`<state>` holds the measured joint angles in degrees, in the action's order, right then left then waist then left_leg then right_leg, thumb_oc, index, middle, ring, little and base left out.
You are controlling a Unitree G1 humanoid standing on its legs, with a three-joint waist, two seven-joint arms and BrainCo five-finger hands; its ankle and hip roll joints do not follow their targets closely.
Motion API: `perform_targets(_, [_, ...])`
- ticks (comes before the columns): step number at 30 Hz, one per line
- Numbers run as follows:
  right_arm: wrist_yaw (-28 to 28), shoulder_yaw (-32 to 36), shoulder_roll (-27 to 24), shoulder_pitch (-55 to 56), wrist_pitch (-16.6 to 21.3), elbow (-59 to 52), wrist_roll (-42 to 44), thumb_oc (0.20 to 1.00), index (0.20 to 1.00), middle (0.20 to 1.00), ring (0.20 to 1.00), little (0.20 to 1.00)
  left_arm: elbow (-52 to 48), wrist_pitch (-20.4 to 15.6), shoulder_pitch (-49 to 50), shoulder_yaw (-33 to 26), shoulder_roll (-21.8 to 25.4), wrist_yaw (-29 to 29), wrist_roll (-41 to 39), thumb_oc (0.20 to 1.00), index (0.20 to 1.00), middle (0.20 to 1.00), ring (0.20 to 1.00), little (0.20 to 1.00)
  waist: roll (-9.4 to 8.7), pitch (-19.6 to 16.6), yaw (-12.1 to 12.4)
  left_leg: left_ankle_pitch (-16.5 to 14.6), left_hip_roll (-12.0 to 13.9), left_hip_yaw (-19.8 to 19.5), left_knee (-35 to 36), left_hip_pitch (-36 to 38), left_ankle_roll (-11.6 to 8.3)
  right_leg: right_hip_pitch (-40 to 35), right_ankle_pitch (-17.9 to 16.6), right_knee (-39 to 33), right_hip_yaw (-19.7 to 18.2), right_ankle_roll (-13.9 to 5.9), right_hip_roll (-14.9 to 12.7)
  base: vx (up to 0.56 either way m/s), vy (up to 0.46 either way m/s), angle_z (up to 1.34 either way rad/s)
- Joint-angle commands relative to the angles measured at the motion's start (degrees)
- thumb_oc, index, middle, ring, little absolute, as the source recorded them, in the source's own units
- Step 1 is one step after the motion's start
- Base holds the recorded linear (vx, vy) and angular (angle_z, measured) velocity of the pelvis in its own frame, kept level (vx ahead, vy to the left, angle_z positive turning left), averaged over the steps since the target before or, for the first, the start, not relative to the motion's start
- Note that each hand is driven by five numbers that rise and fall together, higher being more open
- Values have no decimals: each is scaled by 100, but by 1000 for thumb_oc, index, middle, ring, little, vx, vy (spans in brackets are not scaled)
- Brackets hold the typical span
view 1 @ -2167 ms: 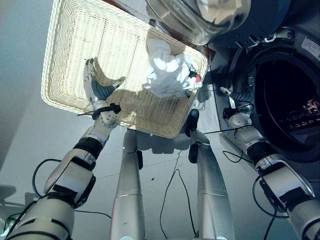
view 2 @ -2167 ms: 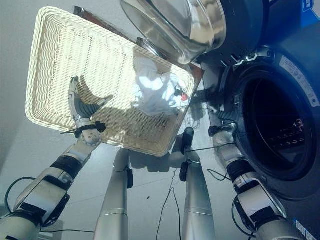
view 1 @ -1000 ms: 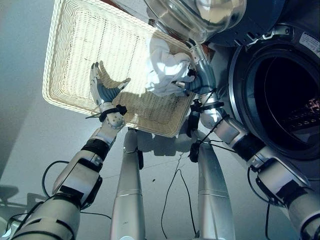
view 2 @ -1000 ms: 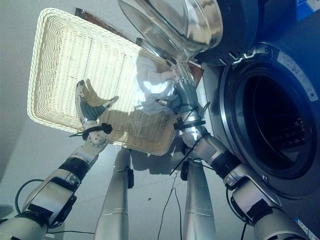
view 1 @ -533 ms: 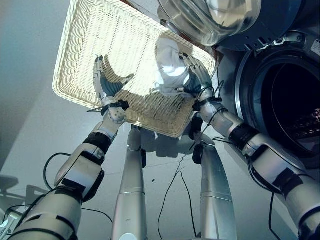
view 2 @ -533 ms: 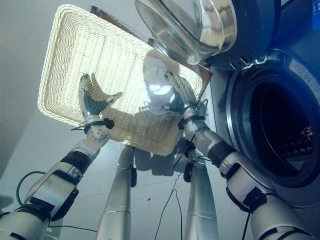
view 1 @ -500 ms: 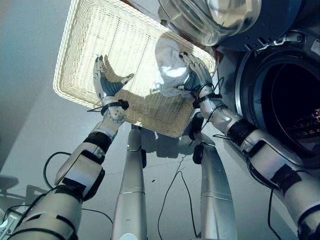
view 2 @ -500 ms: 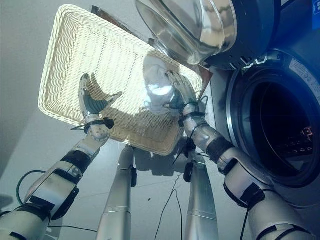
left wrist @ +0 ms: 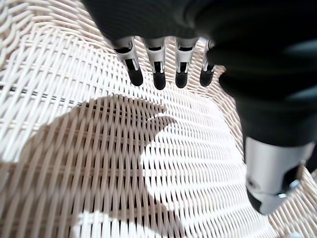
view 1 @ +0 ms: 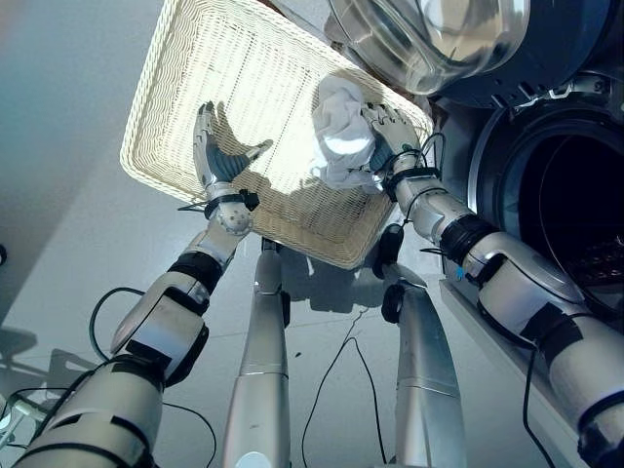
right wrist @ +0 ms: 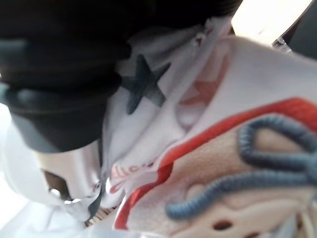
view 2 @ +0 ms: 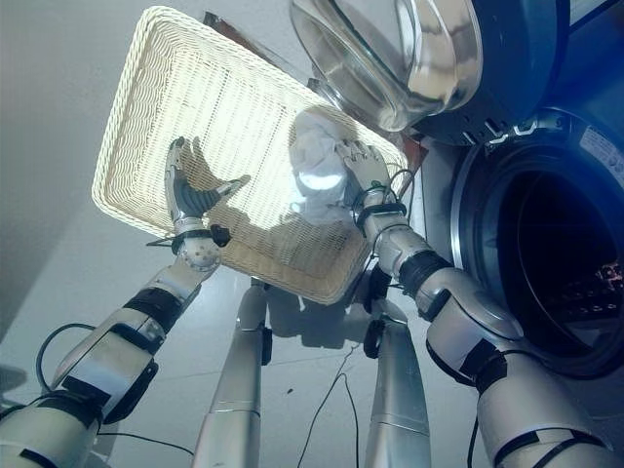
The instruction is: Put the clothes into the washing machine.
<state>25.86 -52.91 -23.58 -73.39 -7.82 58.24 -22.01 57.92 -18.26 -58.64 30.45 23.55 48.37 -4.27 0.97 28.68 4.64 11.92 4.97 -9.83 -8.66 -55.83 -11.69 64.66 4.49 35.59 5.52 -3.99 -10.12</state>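
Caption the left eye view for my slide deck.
Right hand on white garment in wicker basket; left hand open nearby.

We count one wicker basket (view 1: 195,107), one white garment (view 1: 341,136) with red and dark print lying in it, one washing machine (view 2: 546,263) with one open glass door (view 2: 390,58), and two robot hands: the left hand (view 1: 216,161) and the right hand (view 1: 392,132).

White garment (view 1: 341,141), bunched into a lump, upper centre-right of the eye views, lying in the right end of the cream wicker basket (view 1: 195,107). Close up it shows a dark star, red trim and a grey cord print. Washing machine (view 2: 546,283) at right edge, drum dark, door (view 2: 409,58) swung open, top centre-right.
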Motion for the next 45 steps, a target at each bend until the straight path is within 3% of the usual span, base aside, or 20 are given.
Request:
perform_targets(1, [-917, -238, 14, 142, -257, 546, -177, 1000, 1000, 1000, 1000, 1000, 73, -216, -404, -241, -84, 141, 52, 1000, 1000, 1000, 1000, 1000, 64, 112, -2, -186, -802, 489, -536, -201, 719, -471, -1510, -1871, 531, -294, 427, 0, 0, 0])
perform_targets(5, [-1295, -321, 51, 264, -305, 536, -434, 1000, 1000, 1000, 1000, 1000, -10, -223, -338, -253, -95, 195, 99, 1000, 1000, 1000, 1000, 1000, 60, 112, -6, -188, -802, 493, -538, -207, 735, -453, -1505, -1855, 541, -279, 432, 0, 0, 0])
perform_targets(9, [-1328, -325, 80, 352, -229, 547, -578, 1000, 1000, 1000, 1000, 1000, -17, -222, -338, -247, -107, 229, 93, 1000, 1000, 1000, 1000, 1000, 56, 112, -19, -169, -793, 501, -520, -199, 734, -454, -1520, -1869, 534, -275, 437, 0, 0, 0])
perform_targets(10, [-1254, -334, 75, 377, -191, 537, -554, 401, 401, 401, 401, 401, -31, -218, -329, -247, -113, 253, 98, 1000, 1000, 1000, 1000, 1000, 62, 112, -23, -162, -781, 504, -506, -197, 734, -454, -1517, -1866, 530, -276, 436, 0, 0, 0])
perform_targets(11, [-1194, -310, 82, 398, -138, 551, -533, 200, 200, 200, 200, 200, -30, -218, -322, -249, -121, 269, 102, 1000, 1000, 1000, 1000, 1000, 62, 112, -27, -158, -781, 505, -504, -189, 734, -455, -1521, -1865, 528, -276, 439, 0, 0, 0])
perform_targets(18, [-502, -59, 34, 613, 315, 446, -312, 200, 200, 200, 200, 200, -48, -249, -253, -314, -146, 396, 150, 1000, 1000, 1000, 1000, 1000, 78, 112, -97, -144, -775, 531, -504, -205, 731, -426, -1549, -1886, 452, -274, 471, 0, 0, 0])
perform_targets(25, [-383, 4, -3, 677, 528, 375, -182, 200, 200, 200, 200, 200, -57, -239, -237, -370, -167, 436, 168, 1000, 1000, 1000, 1000, 1000, 88, 112, -138, -140, -760, 553, -507, -211, 728, -402, -1564, -1885, 411, -275, 472, 0, 0, 0])
perform_targets(32, [-313, 176, -9, 777, 668, 347, 494, 200, 200, 200, 200, 200, -39, -252, -215, -414, -159, 414, 132, 1000, 1000, 1000, 1000, 1000, 89, 112, -166, -123, -745, 571, -493, -189, 724, -408, -1585, -1892, 388, -268, 478, 0, 0, 0])
perform_targets(33, [-338, 296, -19, 837, 790, 311, 956, 200, 200, 200, 200, 200, -42, -259, -191, -431, -154, 396, 129, 1000, 1000, 1000, 1000, 1000, 90, 112, -176, -118, -743, 576, -489, -196, 723, -399, -1587, -1899, 379, -261, 485, -13, 32, 0])
perform_targets(34, [-460, 641, -5, 994, 1068, 119, 2032, 200, 200, 200, 200, 200, -97, -243, -131, -469, -148, 346, 118, 1000, 1000, 1000, 1000, 1000, 85, 112, -196, -110, -732, 575, -486, -201, 718, -384, -1585, -1890, 357, -251, 495, -18, 46, 0])
perform_targets(36, [-586, 954, 10, 1147, 1255, -49, 2709, 200, 200, 200, 200, 200, -131, -241, -69, -495, -126, 301, 142, 1000, 1000, 1000, 1000, 1000, 78, 112, -217, -110, -726, 581, -487, -194, 712, -385, -1587, -1893, 343, -245, 503, -13, 35, 0])
perform_targets(38, [-1197, 1503, 32, 1462, 1832, -487, 4167, 200, 200, 200, 200, 200, -204, -234, 66, -588, -82, 262, 164, 1000, 1000, 1000, 1000, 1000, 41, 112, -269, -114, -716, 593, -490, -178, 696, -382, -1588, -1892, 315, -235, 530, -7, 37, -3])
perform_targets(40, [-1362, 1668, 37, 1582, 2032, -690, 4730, 200, 200, 200, 200, 200, -247, -212, 113, -613, -60, 251, 171, 1000, 1000, 1000, 1000, 1000, 27, 112, -286, -114, -706, 603, -494, -174, 688, -379, -1581, -1879, 308, -234, 537, -2, 35, -3])
perform_targets(41, [-1724, 2024, 23, 1842, 2371, -1035, 5732, 200, 200, 200, 200, 200, -319, -168, 214, -671, -9, 230, 181, 1000, 1000, 1000, 1000, 1000, -15, 112, -337, -134, -684, 626, -540, -176, 671, -370, -1574, -1854, 276, -237, 552, 0, 39, -3])
perform_targets(45, [-2391, 2563, -29, 2320, 2883, -1624, 7338, 200, 200, 200, 200, 200, -425, -82, 360, -751, 55, 311, 194, 1000, 1000, 1000, 1000, 1000, -113, 112, -451, -153, -632, 693, -535, -134, 652, -398, -1571, -1850, 234, -252, 589, -7, 33, -1])
